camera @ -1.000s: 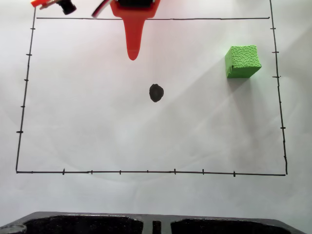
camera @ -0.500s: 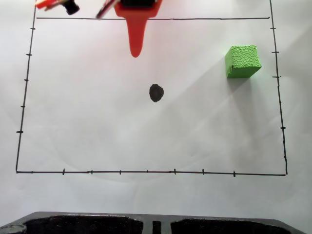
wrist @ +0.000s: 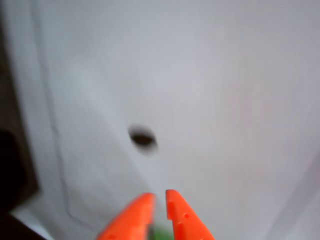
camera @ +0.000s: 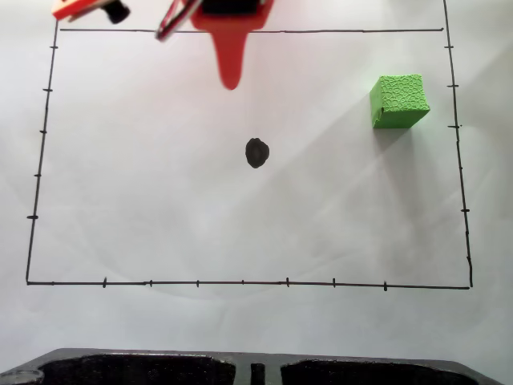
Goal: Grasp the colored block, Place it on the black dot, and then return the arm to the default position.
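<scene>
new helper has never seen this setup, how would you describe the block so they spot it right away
In the fixed view, find the white paper sheet with a hand-drawn black border rectangle. Inside its upper right corner sits the small bright green foam-textured cube. It is the only coloured, raised thing there; the round black marker dot near the middle is flat.

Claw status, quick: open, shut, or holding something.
Claw: shut or nearly so, tips almost touching in the wrist view, holding nothing. The green block sits apart on the paper.
</scene>
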### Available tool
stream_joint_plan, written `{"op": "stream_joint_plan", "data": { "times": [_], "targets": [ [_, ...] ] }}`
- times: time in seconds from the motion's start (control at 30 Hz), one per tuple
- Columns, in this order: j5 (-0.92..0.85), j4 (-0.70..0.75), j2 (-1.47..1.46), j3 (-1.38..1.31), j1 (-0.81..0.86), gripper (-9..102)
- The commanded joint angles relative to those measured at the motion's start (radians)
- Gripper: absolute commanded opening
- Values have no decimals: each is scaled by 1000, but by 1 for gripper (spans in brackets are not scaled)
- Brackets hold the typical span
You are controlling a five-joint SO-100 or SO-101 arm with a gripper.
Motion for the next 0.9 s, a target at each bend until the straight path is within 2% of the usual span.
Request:
{"op": "stream_joint_plan", "data": {
  "times": [0.0,0.13,0.43,0.87],
  "targets": [
    [55,46,-110,-158,-72,4],
    [126,89,-230,-270,-146,0],
    [383,267,-580,-552,-337,0],
    [600,324,-764,-759,-506,0]
  ]
}}
